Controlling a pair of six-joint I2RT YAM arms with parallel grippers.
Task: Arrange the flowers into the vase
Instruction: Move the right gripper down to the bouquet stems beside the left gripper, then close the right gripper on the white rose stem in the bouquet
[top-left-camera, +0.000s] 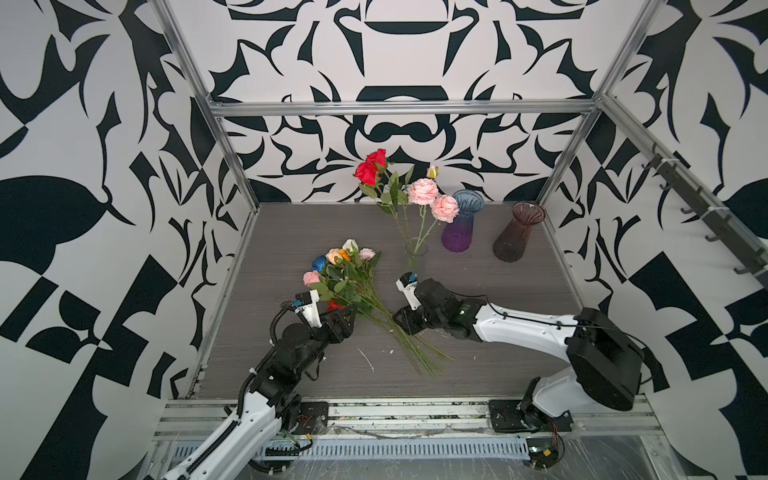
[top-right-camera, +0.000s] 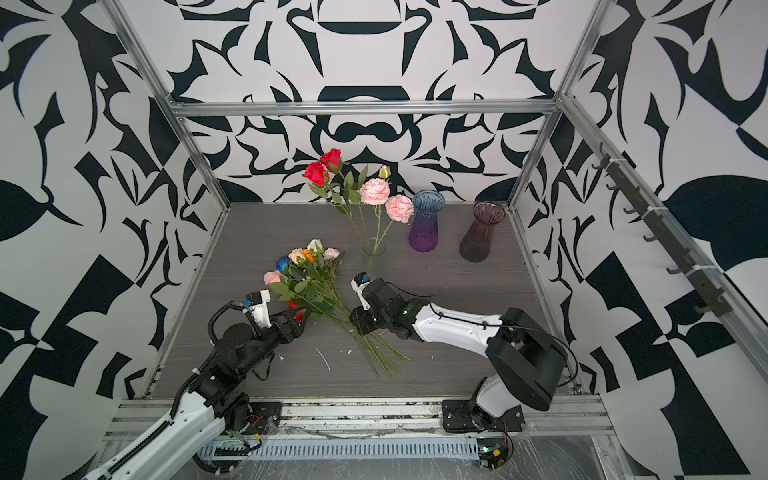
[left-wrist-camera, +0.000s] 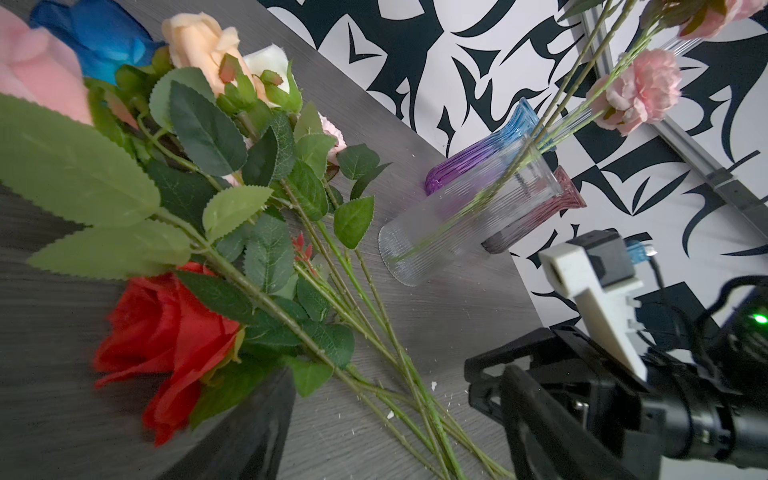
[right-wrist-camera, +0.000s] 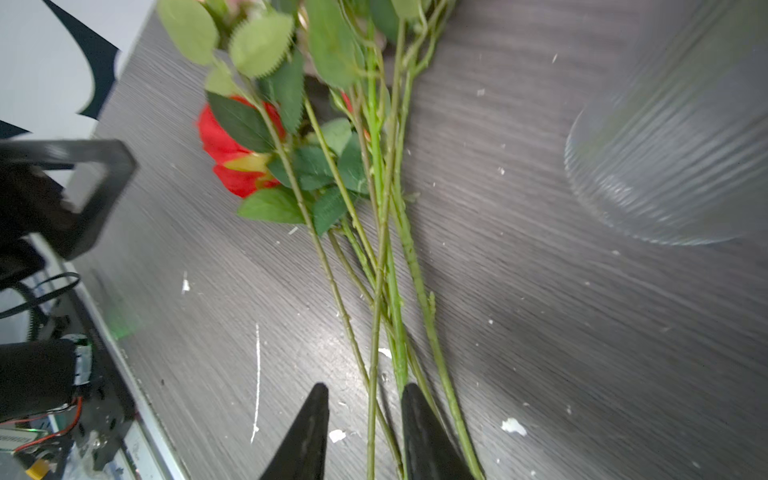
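Flowers (top-left-camera: 353, 291) lying loose, thin green stems, red, blue, peach roses

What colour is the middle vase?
The vase is blue at the rim, fading to purple below; clearest in a top view.

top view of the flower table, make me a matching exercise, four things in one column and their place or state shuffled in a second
Things
1 clear vase
2 blue-to-purple vase
3 maroon vase
4 loose bunch of flowers

Place or state
a lying flat on the table
b holds red roses and ruffled pink blooms
c upright, empty, farthest right
d upright, empty, between the other two vases

Pairs: 1-b, 2-d, 3-c, 4-a
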